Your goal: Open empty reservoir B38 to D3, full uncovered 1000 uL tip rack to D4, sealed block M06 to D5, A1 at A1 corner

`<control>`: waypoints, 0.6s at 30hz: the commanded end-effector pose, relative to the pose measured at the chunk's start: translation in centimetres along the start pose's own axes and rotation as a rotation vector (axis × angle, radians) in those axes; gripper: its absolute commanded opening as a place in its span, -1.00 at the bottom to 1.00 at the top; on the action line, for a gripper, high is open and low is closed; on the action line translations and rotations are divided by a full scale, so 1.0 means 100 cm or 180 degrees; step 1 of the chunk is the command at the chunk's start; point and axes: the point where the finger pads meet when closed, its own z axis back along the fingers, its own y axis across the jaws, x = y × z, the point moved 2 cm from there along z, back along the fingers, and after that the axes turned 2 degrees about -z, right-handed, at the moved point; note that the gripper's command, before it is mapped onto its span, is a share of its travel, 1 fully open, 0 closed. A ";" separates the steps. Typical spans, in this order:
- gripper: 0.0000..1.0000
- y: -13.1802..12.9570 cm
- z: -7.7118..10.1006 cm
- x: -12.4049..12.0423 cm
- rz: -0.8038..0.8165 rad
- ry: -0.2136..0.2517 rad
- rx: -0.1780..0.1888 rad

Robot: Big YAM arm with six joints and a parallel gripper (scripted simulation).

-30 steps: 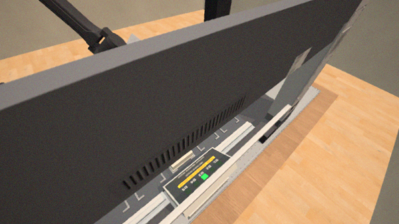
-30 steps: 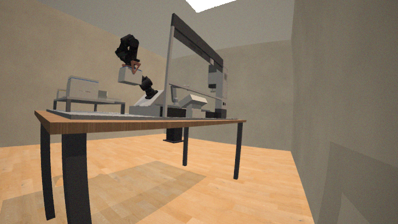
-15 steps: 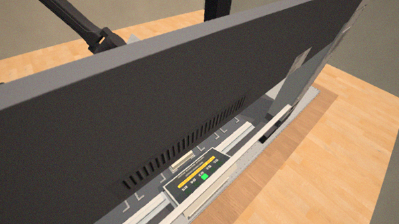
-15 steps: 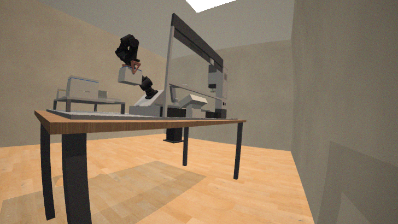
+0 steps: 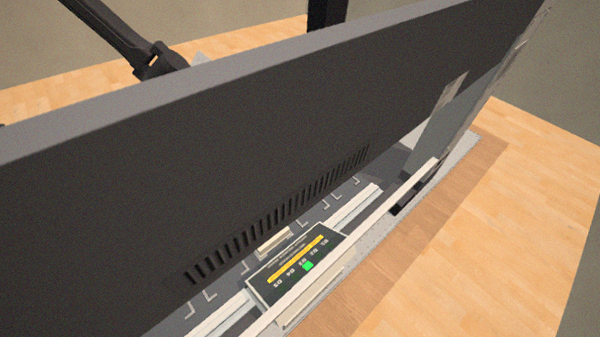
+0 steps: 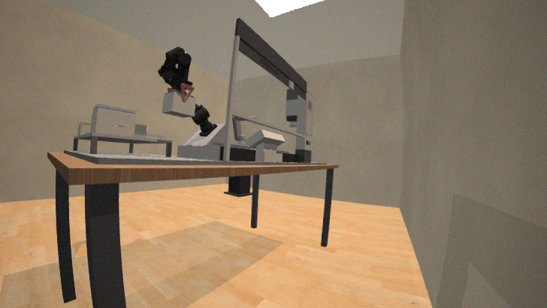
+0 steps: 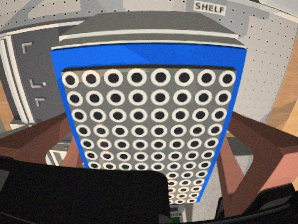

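My gripper (image 6: 185, 92) (image 7: 149, 110) is shut on a tip rack (image 6: 176, 106) (image 7: 149, 56) and holds it in the air above the table, between the SHELF (image 6: 122, 138) and the gantry post. The wrist view shows the rack from above: a blue plate filled with rows of pale tip rings, with no cover on it. My brown fingers clasp its two long sides. The SHELF label (image 7: 210, 7) lies on the grey base beyond the rack. White deck brackets (image 7: 27, 47) show to the left of the rack. The reservoir and the deep-well block cannot be made out.
A tall pale box (image 6: 113, 121) stands on the SHELF. A big dark gantry panel (image 5: 191, 153) hides most of the deck in the top view; below it lie deck brackets (image 5: 340, 195) and a status panel (image 5: 295, 264) with a green square.
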 end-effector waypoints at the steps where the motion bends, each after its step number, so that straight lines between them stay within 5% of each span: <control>1: -1.00 0.002 0.024 0.021 0.0121 -0.0098 0.0159; 18: -1.00 0.002 0.024 0.020 0.1077 -0.0121 0.0146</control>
